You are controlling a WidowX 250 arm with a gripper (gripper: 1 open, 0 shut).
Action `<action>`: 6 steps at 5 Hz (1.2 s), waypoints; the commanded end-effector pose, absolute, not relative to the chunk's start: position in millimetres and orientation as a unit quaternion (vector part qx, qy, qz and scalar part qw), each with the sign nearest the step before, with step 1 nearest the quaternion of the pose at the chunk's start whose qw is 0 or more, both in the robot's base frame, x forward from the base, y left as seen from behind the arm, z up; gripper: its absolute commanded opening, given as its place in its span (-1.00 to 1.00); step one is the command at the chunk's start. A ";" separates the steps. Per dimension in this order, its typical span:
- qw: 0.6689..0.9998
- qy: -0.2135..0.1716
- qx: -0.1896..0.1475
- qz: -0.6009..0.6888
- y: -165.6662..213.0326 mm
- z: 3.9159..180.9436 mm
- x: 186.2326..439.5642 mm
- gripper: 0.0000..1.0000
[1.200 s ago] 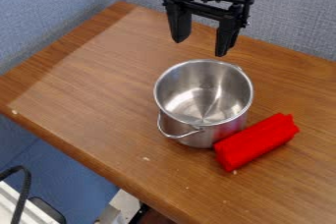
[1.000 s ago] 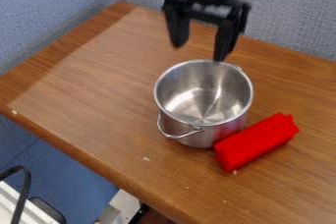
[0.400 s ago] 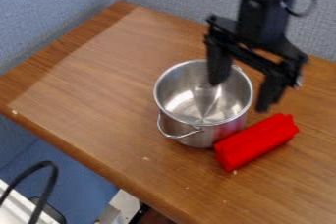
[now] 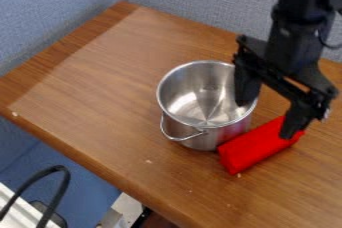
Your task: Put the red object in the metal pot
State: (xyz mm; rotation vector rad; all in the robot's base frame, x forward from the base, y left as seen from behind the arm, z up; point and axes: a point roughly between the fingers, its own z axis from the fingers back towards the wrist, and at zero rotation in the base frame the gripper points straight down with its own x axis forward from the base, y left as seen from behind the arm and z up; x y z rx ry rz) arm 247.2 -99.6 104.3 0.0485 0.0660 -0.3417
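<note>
Camera view: pincer (image 4: 287, 105) spread wide, empty, above the block (image 4: 259, 144) lying on the surface beside the empty pot (image 4: 205, 102); grasping and placing remain.

The metal pot (image 4: 206, 104) crowds the red object (image 4: 262, 143) on one side; elsewhere bare table (image 4: 94, 67).

Red object (image 4: 261, 143) right of pot (image 4: 206, 103)

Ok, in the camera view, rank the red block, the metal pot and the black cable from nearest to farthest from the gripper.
1. Red block, just under the open fingers.
2. Metal pot, beside the gripper, left in the picture.
3. Black cable, off the table's lower-left edge.
</note>
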 end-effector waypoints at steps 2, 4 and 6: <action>0.971 0.003 0.036 -0.236 -100.0 82.8 262.6 1.00; 0.947 -0.028 0.033 -0.317 -83.0 67.9 262.4 1.00; 0.953 -0.019 0.034 -0.301 -64.9 60.5 275.2 1.00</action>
